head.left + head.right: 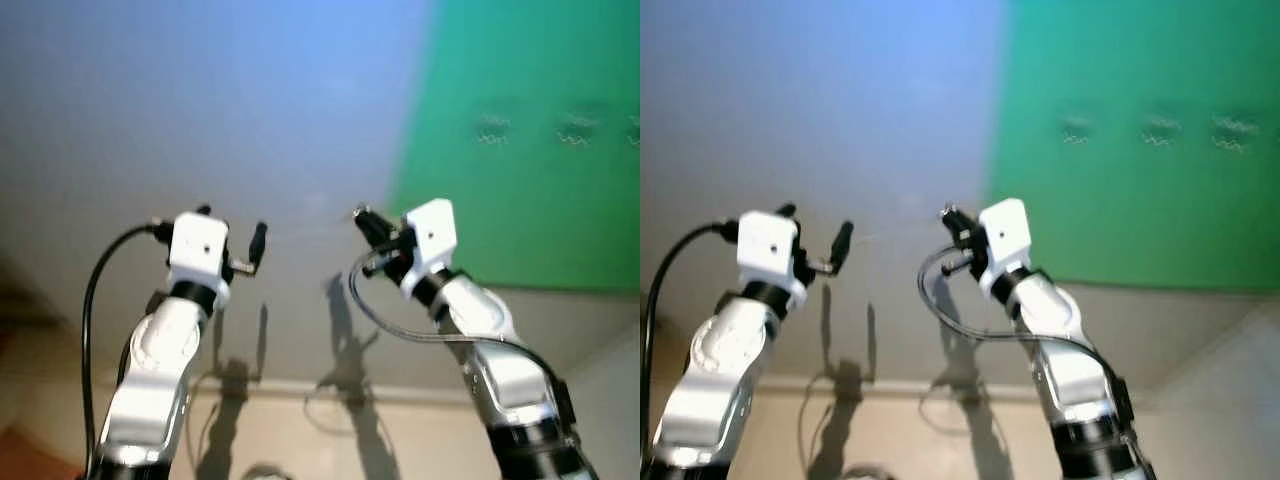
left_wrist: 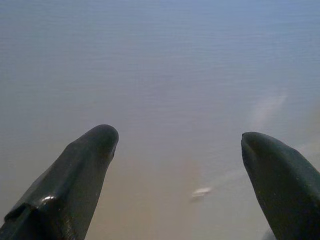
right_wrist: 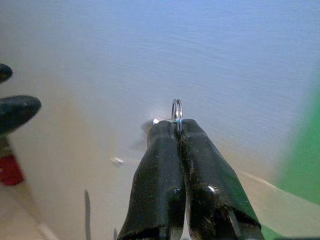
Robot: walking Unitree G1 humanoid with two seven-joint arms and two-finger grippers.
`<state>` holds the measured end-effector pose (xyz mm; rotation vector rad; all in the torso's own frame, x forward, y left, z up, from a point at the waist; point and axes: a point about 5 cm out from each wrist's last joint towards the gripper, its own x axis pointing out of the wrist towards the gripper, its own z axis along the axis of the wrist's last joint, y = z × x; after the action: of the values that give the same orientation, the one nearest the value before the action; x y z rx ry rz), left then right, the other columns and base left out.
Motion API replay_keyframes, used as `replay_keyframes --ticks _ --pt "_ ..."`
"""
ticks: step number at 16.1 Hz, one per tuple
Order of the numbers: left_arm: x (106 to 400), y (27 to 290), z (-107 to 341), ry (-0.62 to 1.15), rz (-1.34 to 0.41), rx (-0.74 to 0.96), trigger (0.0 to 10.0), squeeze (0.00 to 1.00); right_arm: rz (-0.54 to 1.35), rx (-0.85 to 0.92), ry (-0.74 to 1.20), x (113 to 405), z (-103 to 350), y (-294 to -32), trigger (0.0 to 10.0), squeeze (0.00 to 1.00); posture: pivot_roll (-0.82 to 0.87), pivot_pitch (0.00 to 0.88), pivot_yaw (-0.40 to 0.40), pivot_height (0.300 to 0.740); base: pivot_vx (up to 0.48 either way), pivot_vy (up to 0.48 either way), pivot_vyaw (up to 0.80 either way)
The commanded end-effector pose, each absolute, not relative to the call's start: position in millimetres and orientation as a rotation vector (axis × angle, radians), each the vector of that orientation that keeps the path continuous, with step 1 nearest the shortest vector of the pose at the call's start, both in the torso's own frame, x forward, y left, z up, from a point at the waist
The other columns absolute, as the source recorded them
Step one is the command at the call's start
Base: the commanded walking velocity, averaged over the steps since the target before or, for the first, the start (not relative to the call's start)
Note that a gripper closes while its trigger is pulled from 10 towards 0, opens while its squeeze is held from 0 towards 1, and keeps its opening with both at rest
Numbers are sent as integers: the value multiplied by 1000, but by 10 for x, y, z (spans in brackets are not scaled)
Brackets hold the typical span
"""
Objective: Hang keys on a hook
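My right gripper (image 3: 176,125) is shut on a thin metal key ring (image 3: 176,109), which sticks up edge-on above the fingertips; any keys on it are hidden. That gripper (image 1: 364,222) is raised close to a pale wall (image 1: 250,120). Beside it, my left gripper (image 1: 232,228) is held up at the same height, open and with nothing in it (image 2: 177,140). A small pale fitting (image 3: 117,161) sits on the wall between the two grippers, also seen as the pale fitting (image 2: 201,191); it is too blurred to tell its shape.
A green panel (image 1: 530,140) covers the wall on the right, with faint marks on it. A baseboard (image 1: 300,388) runs below, with light floor under it. Black cables (image 1: 90,300) loop from both wrists.
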<state>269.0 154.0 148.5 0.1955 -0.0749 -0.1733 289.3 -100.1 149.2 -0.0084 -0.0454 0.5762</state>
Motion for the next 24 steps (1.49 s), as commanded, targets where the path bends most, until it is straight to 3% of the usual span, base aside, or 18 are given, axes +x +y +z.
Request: replay_keyframes --ticks 1,8,13,24 --pt "2683 1476 1508 -93 -191 201 10000 0 538 -7 -67 2893 1526 -1115 10000 0 23 0 -10 718 0 0 800" --pt "2740 1473 1495 -87 -198 217 10000 0 487 2 -103 2892 1590 -1157 10000 0 8 0 6 718 0 -290 780" --pt "2722 1461 1459 -74 -214 227 10000 0 451 79 -106 2832 1616 -1288 10000 0 6 0 5 718 0 -294 0" --pt "2763 1479 1477 -86 -195 232 10000 0 463 118 -167 2925 1875 -1212 10000 0 9 0 -9 718 0 -294 0"
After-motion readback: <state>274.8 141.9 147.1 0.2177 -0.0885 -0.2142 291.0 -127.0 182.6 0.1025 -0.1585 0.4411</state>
